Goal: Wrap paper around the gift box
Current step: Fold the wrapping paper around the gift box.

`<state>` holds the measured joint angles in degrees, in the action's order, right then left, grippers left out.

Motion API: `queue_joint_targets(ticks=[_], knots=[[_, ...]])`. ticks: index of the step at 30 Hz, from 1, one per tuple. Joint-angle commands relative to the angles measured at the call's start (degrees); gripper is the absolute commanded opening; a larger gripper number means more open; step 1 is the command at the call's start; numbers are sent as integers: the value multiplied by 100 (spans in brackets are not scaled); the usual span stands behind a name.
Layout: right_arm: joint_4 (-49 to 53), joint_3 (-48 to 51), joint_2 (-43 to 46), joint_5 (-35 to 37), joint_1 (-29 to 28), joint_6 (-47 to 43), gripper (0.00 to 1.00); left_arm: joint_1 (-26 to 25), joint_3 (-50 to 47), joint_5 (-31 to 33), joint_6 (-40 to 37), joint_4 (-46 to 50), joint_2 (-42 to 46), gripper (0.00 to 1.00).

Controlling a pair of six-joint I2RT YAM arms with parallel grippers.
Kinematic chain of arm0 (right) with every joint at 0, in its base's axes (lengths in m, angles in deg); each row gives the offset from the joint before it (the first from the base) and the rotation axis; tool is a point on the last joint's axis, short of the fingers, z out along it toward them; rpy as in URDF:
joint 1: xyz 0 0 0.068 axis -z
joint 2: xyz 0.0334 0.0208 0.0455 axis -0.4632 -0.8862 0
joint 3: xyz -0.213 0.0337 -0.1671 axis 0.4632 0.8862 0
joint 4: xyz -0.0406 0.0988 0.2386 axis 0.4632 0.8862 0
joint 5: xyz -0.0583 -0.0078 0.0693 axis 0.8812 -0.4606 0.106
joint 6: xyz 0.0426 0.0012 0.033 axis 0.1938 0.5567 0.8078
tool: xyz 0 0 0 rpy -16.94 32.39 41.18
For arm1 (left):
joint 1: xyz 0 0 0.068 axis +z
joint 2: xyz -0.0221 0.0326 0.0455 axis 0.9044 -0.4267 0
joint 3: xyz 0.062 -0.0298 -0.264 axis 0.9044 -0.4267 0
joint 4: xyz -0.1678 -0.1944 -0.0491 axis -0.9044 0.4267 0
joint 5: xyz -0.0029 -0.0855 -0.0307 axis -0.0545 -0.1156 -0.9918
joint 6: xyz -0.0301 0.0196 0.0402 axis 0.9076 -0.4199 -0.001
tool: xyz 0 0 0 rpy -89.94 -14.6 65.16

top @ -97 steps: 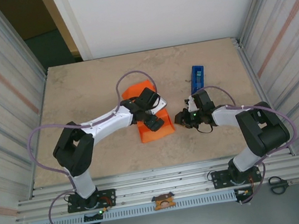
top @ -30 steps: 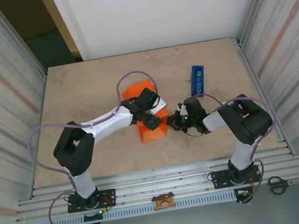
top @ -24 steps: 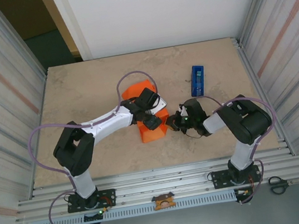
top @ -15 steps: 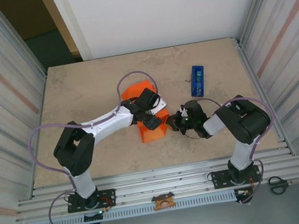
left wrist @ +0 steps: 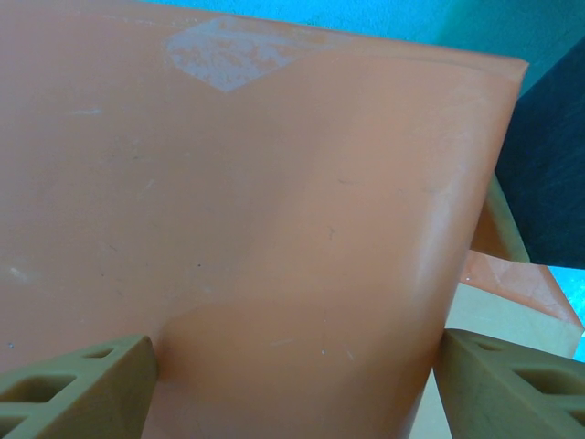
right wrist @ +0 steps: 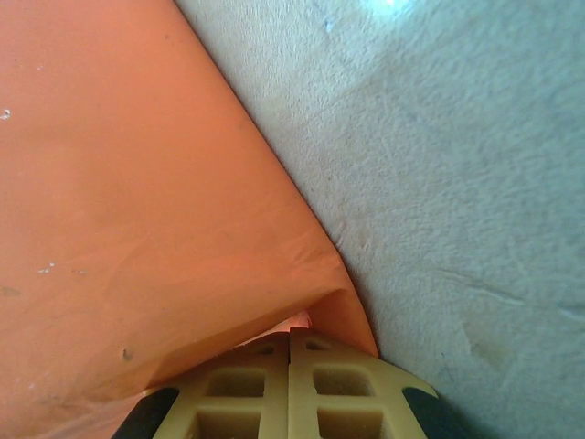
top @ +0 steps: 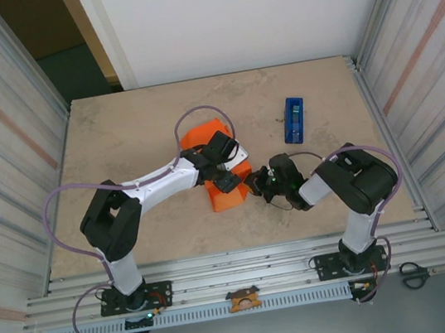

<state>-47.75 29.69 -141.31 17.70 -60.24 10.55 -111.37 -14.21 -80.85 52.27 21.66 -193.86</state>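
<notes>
The orange paper (top: 206,134) lies folded into a bundle at the middle of the table, and the gift box is hidden under it. My left gripper (top: 226,181) stands on this bundle. In the left wrist view its jaws are set wide, each finger (left wrist: 82,384) against a side of the paper-covered box (left wrist: 274,210), which spans the whole gap at the left gripper (left wrist: 297,384). My right gripper (top: 252,185) is at the bundle's right edge. Up close the right gripper (right wrist: 290,343) is shut, its tips tucked under a lifted corner of the paper (right wrist: 137,183).
A blue tape dispenser (top: 293,119) lies on the table behind the right arm. Scissors (top: 415,274) rest on the rail at the near right. Bare beige tabletop (right wrist: 457,183) lies to the right of the paper. Metal walls close both sides.
The right gripper has slid left across the table until it reached the paper's right edge. The left gripper and the bundle have stayed put.
</notes>
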Motion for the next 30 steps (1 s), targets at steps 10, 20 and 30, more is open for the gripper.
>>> queue_joint_targets(ticks=[10, 20, 30], knots=[[638, 61, 41, 284, -82, 79, 0, -74, -164, -291, -3, 542, -318, 79], [559, 356, 240, 526, -460, 77, 0, -74, -156, -266, 15, 560, -318, 79], [-237, 569, -36, 860, -931, 503, 0, -80, -138, -253, 35, 578, -313, 79]])
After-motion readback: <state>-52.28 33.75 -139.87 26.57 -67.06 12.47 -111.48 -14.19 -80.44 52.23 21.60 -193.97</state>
